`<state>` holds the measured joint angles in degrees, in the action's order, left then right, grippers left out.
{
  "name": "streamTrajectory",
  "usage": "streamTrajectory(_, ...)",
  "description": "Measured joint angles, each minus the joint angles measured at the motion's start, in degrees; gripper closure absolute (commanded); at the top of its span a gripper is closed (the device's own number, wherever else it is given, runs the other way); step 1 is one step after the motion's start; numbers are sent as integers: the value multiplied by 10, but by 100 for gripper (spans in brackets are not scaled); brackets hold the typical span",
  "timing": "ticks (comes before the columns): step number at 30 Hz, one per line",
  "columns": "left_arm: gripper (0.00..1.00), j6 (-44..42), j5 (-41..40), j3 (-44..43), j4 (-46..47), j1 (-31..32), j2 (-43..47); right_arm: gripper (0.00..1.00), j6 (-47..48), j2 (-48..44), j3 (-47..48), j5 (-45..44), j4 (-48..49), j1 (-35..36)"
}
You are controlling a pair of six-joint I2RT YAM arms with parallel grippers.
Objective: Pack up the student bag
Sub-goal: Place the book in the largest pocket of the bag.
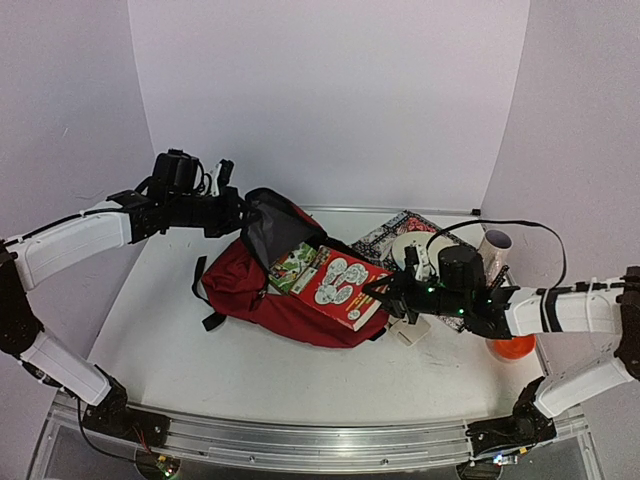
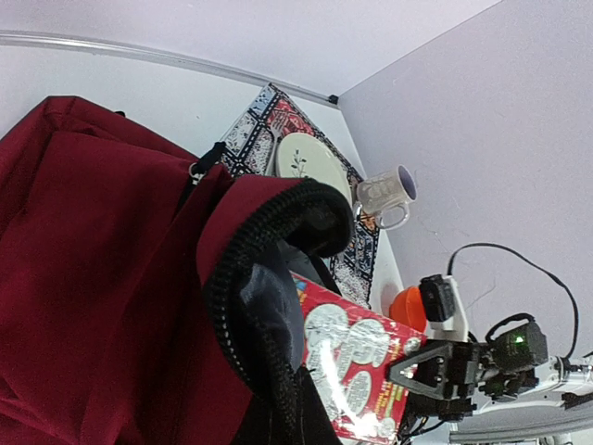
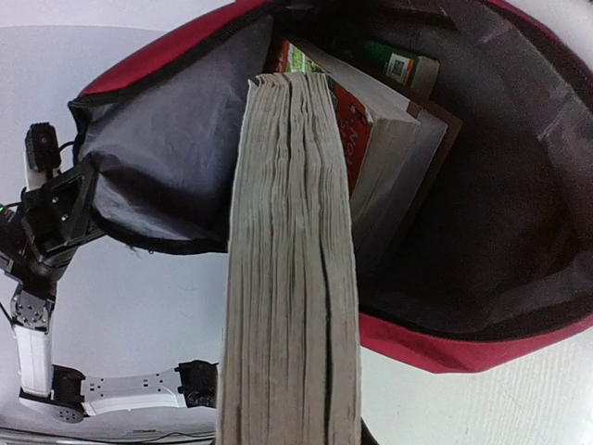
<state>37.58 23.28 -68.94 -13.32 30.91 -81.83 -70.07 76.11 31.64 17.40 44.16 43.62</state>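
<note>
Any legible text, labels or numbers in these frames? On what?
No text reads clearly.
On the red book: cover print among white shapes, too blurred to read.
On the green book: cover print and a small white label, too small to read.
On the mug, plate and student bag: no text visible.

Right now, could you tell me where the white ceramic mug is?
The white ceramic mug is back right in the top view, at the edge of the patterned placemat, beside the round white plate.

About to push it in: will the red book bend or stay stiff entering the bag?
Probably stiff: the red book shows a thick page block, so likely heavy. The student bag looks limp; its mouth may sag around it.
</note>
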Motion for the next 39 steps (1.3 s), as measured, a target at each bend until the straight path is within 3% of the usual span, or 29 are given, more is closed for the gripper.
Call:
streamTrajectory(15, 100, -1, 48, -1, 4, 20, 5, 100, -67, 240, 208, 34, 42, 0)
streamTrajectory(19, 100, -2, 54, -1, 4, 27, 7, 95, -73, 300, 277, 36, 35, 0)
streamTrajectory(24, 99, -3, 56, -1, 9, 41, 7, 78, -70, 360, 364, 33, 4, 1)
streamTrajectory(29, 97, -6, 54, 0, 12, 50, 7, 54, -33, 382, 407, 19, -49, 4)
streamTrajectory(39, 86, -20, 55, 0, 20, 86, -20, 14, 90, 351, 413, -21, -157, 7)
